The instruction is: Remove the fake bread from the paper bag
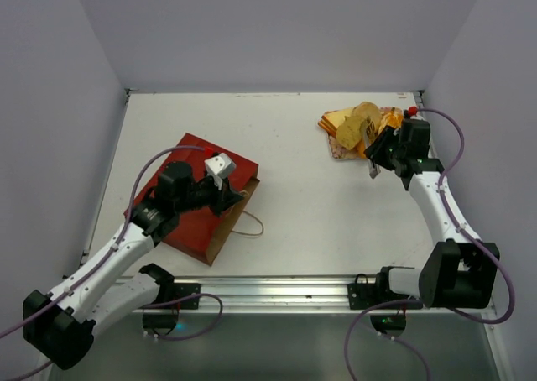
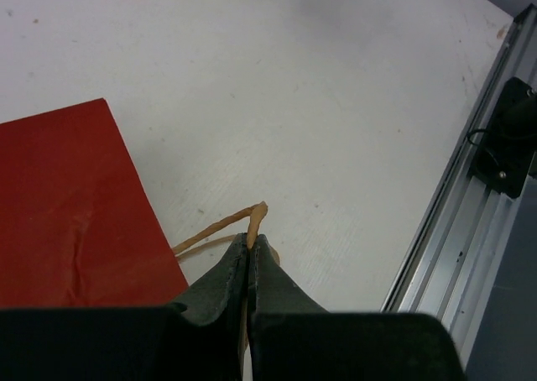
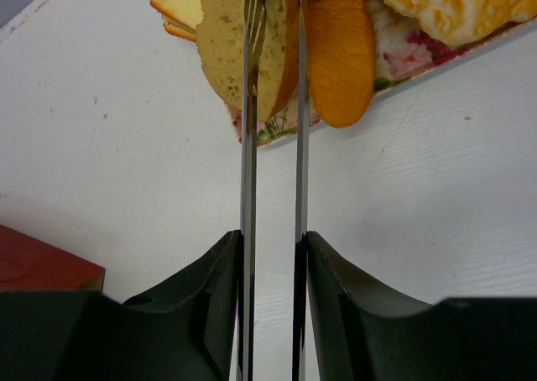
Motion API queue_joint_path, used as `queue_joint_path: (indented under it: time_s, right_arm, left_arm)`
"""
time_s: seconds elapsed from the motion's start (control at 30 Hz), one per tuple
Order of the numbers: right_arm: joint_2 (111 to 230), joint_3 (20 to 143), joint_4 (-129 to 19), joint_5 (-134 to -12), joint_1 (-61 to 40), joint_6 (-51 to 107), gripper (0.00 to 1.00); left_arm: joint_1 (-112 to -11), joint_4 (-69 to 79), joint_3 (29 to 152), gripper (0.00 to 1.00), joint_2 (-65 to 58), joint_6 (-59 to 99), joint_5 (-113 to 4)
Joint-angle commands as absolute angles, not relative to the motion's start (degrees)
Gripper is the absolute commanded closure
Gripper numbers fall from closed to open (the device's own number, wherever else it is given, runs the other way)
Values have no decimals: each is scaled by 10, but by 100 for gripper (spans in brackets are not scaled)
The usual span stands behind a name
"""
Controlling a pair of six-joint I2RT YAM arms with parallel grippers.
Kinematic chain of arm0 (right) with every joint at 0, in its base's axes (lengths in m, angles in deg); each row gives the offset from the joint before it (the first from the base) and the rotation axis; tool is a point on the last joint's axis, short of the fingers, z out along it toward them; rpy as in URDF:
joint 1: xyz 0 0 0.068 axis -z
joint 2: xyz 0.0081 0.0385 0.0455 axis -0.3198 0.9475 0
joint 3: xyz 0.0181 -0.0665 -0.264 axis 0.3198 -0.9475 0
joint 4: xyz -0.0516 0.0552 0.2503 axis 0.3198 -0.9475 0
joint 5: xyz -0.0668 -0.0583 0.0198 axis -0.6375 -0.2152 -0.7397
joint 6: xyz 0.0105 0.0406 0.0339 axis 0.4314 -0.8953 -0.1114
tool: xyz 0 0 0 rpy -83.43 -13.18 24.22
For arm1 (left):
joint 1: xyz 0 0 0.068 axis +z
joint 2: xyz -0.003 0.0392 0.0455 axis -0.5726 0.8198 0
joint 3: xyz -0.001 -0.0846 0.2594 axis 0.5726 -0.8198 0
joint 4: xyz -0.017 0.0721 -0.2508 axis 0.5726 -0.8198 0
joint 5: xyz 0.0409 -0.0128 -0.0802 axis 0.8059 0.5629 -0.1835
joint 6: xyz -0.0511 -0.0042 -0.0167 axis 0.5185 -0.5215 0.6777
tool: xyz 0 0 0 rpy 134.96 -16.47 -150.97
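The red paper bag [image 1: 191, 203] lies flat at the left, its brown opening facing right; it also shows in the left wrist view [image 2: 67, 213]. My left gripper [image 1: 228, 195] is shut on one tan loop handle [image 2: 220, 224], which sticks out past the gripper's tip [image 2: 252, 245]. My right gripper [image 1: 375, 159] holds metal tongs [image 3: 248, 146]. The tongs' tips clasp a speckled slice of fake bread [image 3: 225, 54] at the edge of the pink-flowered tray [image 3: 419, 58]. Other fake breads [image 1: 357, 121] lie piled on that tray. The bag's inside is hidden.
An orange bread piece [image 3: 338, 54] and a yellow glazed one [image 3: 453, 3] lie on the tray beside the held slice. A small red cable connector sits on my right gripper. The metal rail [image 1: 277, 290] runs along the near edge; walls enclose the table.
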State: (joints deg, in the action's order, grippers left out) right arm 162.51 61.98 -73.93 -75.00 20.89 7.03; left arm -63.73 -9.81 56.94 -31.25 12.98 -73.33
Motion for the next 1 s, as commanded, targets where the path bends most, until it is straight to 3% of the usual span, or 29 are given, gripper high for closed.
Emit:
queue_joint_path:
  time_s: [0.0, 0.33, 0.73, 0.97]
  right_arm:
    - [1618, 615, -708, -756, 209, 78, 60]
    - [1597, 626, -731, -756, 210, 82, 55]
    - [1518, 637, -790, -697, 209, 138, 56]
    - [1509, 637, -805, -614, 194, 167, 58]
  left_arm:
    - [-662, -100, 605, 100, -259, 89, -764]
    - [-672, -198, 746, 100, -163, 12, -694]
    - [-714, -210, 759, 100, -110, -37, -688]
    - [-719, -204, 773, 100, -111, -14, -544]
